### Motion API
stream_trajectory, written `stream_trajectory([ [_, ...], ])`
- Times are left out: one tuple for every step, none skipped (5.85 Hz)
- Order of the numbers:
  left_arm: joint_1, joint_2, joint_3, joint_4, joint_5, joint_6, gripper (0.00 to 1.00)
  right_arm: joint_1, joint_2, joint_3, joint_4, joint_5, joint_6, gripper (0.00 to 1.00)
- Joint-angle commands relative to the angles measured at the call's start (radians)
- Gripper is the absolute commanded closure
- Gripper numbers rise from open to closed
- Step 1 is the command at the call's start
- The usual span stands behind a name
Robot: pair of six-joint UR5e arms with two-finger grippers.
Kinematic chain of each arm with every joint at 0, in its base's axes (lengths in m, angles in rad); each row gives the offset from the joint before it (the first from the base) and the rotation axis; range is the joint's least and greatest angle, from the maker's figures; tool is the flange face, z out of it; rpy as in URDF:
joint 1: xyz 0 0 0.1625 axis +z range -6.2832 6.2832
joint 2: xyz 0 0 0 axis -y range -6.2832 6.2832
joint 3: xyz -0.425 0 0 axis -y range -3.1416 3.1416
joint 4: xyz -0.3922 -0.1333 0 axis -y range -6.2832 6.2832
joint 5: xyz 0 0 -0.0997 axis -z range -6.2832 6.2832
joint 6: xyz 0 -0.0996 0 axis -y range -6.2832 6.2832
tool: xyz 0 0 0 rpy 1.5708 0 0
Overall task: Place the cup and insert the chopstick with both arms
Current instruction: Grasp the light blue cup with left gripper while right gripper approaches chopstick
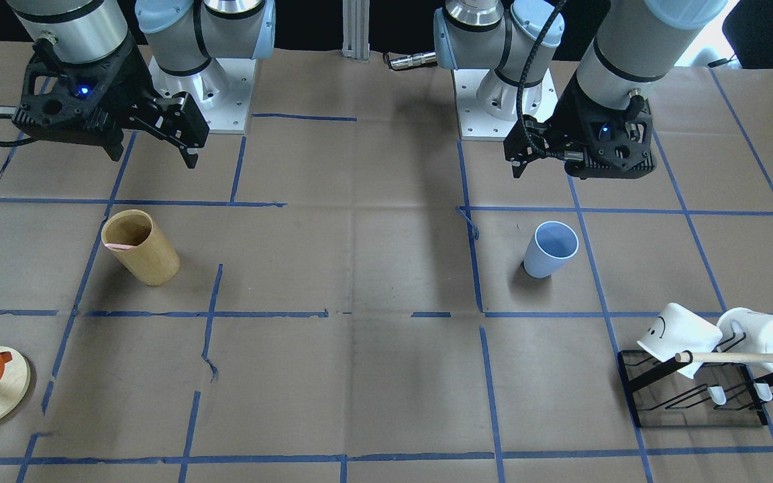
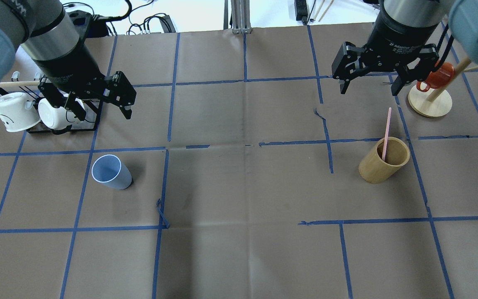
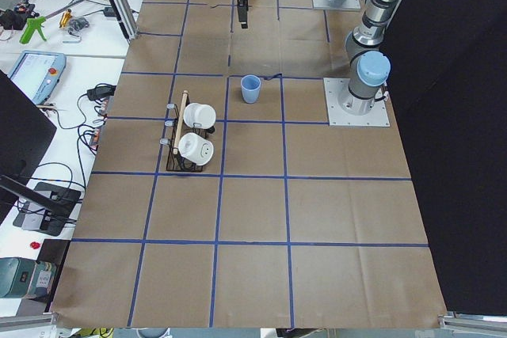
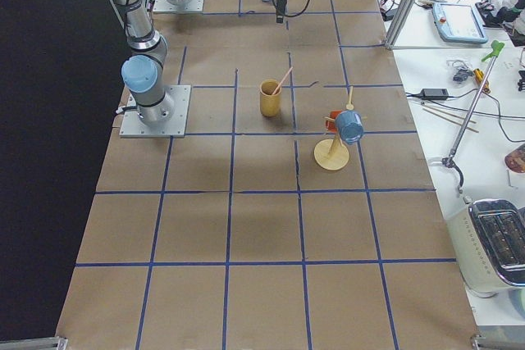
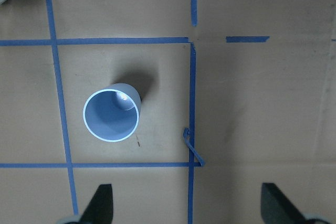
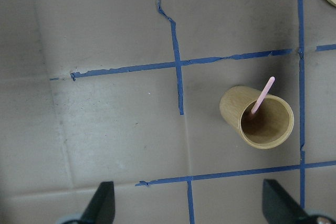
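Note:
The light blue cup (image 2: 110,172) stands upright and empty on the table; it also shows in the front view (image 1: 547,251) and the left wrist view (image 5: 113,114). My left gripper (image 2: 100,110) hangs open and empty above and behind it, jaws wide apart. One pale pink chopstick (image 2: 386,133) leans inside a tan wooden cylinder (image 2: 382,164); it also shows in the right wrist view (image 6: 261,98). My right gripper (image 2: 369,90) is open and empty, above and behind the cylinder.
A black rack (image 2: 56,124) with two white mugs (image 2: 15,112) and a long wooden rod (image 1: 749,357) stands at my far left. A round wooden stand (image 2: 430,104) holding an orange-red mug (image 2: 438,77) stands at my far right. Blue tape lines grid the brown table.

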Motion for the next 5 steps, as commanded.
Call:
stream_trajectory([
  [0.041, 0.008, -0.175, 0.154, 0.0, 0.041, 0.02, 0.0, 0.0, 0.0, 0.0, -0.002, -0.01, 0.0],
  [0.053, -0.01, -0.263, 0.306, 0.001, 0.077, 0.02, 0.0, 0.002, 0.002, -0.001, -0.002, -0.041, 0.0],
  [0.074, -0.04, -0.346, 0.438, 0.001, 0.116, 0.02, -0.001, 0.003, 0.003, -0.003, -0.009, -0.087, 0.0],
  [0.085, -0.067, -0.415, 0.509, 0.001, 0.142, 0.02, -0.014, 0.005, 0.005, -0.005, -0.015, -0.198, 0.0],
  [0.087, -0.093, -0.434, 0.543, 0.001, 0.142, 0.02, -0.04, -0.003, 0.006, -0.005, -0.018, -0.354, 0.0],
])
